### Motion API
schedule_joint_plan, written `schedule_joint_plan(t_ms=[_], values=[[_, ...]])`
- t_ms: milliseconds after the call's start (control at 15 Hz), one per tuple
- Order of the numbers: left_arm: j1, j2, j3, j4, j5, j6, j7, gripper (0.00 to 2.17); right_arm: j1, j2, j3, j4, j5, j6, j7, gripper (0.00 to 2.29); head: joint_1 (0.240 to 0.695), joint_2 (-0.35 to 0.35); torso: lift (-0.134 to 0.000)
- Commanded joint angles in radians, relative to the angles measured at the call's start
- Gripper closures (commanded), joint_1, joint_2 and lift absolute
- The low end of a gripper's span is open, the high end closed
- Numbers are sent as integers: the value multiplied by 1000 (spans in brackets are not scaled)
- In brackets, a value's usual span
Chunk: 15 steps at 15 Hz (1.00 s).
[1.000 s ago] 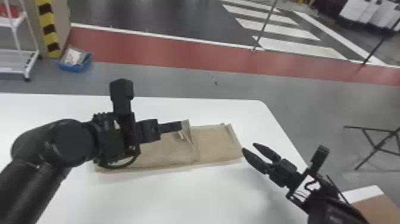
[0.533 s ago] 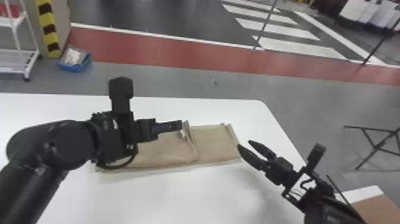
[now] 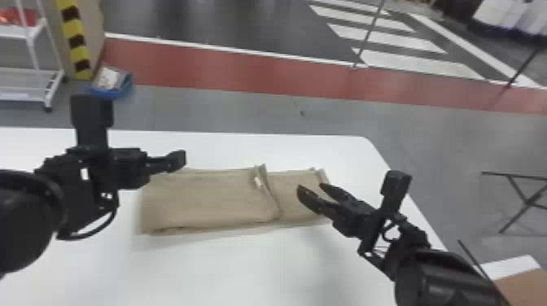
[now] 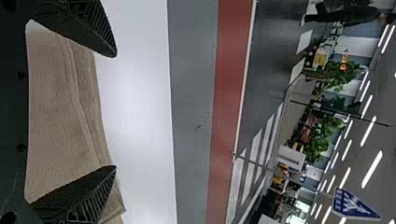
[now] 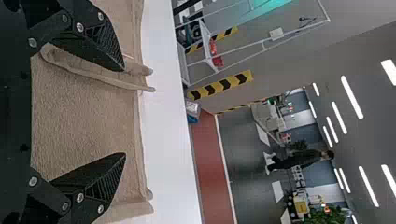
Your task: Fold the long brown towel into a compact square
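Observation:
In the head view the brown towel (image 3: 211, 199) lies on the white table, its left part a thicker folded layer ending in a raised edge, its right part lower and flatter. My left gripper (image 3: 179, 160) is over the towel's far left corner; in the left wrist view the left gripper (image 4: 112, 112) stands open with towel (image 4: 60, 107) behind its fingers. My right gripper (image 3: 311, 191) is above the towel's right part. In the right wrist view the right gripper (image 5: 123, 114) is open, with the towel (image 5: 84, 112) beyond it and the fold's edge beside one finger.
The white table (image 3: 244, 268) extends in front of and behind the towel. Past its far edge, a blue bin (image 3: 110, 83) sits on the floor beside a white rack (image 3: 28, 81). A dark folding stand (image 3: 525, 199) is at the right.
My left gripper has moved left, away from the fold's raised edge. The right gripper has moved left from beside the towel's right end to above its right part.

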State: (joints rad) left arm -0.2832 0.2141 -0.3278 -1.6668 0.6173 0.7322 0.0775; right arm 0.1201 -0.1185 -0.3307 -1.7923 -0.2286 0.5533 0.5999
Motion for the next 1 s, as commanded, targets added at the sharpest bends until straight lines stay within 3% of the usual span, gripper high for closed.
schedule_joint_plan(t_ms=[0, 200, 400, 933], values=[[65, 27, 61, -30, -1, -6, -31, 26, -26, 53, 81, -41, 90, 75, -48, 279, 695, -236, -124], [105, 47, 95, -47, 1, -9, -51, 26, -83, 108, 147, -47, 196, 121, -132, 282, 695, -165, -124], [125, 62, 112, -56, 9, -9, -62, 26, -143, 111, 165, -19, 218, 198, -178, 282, 695, -118, -124], [147, 62, 133, -54, 12, -30, -91, 26, -241, 103, 219, 122, 293, 262, -184, 302, 695, -89, -124]])
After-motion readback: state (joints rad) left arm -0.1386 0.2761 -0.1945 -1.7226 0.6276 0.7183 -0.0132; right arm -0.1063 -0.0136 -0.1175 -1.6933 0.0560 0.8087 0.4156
